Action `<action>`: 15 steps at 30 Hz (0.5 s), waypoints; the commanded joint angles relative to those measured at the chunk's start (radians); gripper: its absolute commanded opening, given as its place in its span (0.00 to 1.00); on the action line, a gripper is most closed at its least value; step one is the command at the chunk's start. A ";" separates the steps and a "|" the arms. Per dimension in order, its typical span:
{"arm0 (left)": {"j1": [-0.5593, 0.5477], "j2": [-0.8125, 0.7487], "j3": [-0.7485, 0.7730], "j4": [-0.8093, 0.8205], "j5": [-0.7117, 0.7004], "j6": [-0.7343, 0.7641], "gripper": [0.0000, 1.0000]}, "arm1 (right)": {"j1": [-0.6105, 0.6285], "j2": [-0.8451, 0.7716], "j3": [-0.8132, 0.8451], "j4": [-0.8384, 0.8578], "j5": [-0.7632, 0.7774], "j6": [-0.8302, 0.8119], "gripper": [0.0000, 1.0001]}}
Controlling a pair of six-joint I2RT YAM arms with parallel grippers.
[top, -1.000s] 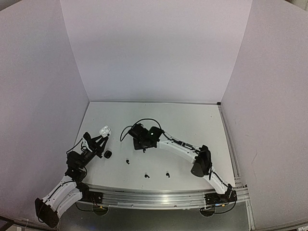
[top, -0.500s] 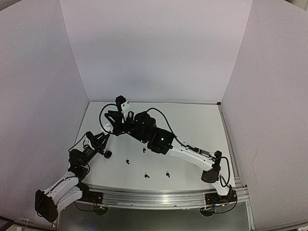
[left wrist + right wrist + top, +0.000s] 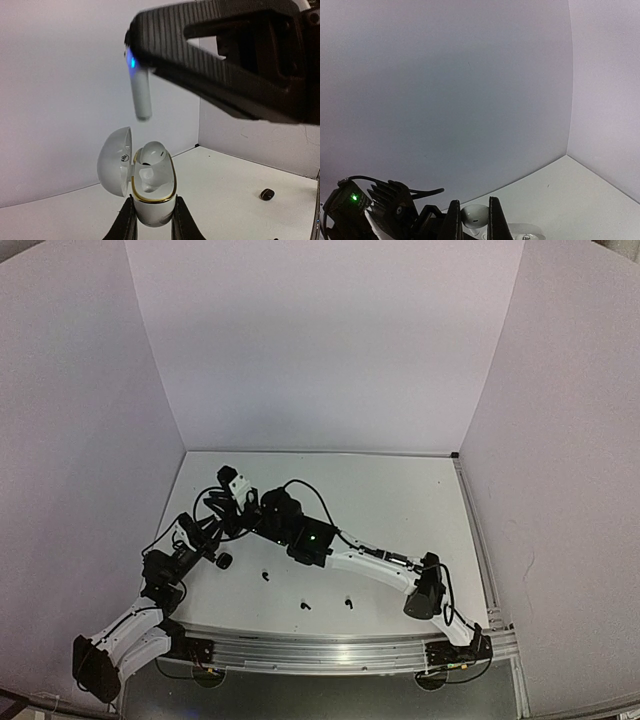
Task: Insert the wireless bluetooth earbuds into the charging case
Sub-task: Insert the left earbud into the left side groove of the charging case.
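Observation:
My left gripper (image 3: 150,212) is shut on an open white charging case (image 3: 150,192) with a gold rim, held upright with its lid (image 3: 114,160) swung left. One white earbud (image 3: 150,152) sits in the case's far slot. My right gripper (image 3: 472,217) is shut on a second white earbud (image 3: 474,216). In the left wrist view this earbud's stem (image 3: 141,95) hangs down above the case, apart from it, with a blue light at its top. In the top view the right gripper (image 3: 222,502) is over the left gripper (image 3: 205,532), hiding the case.
Three black earbuds lie on the white table near its front: one (image 3: 265,575), one (image 3: 305,606) and one (image 3: 349,601). A small black round object (image 3: 224,561) lies beside the left arm. White walls enclose the table on three sides.

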 commanded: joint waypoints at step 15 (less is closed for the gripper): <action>-0.004 0.002 0.067 0.007 -0.028 -0.011 0.00 | -0.004 -0.065 -0.078 0.039 0.032 -0.047 0.00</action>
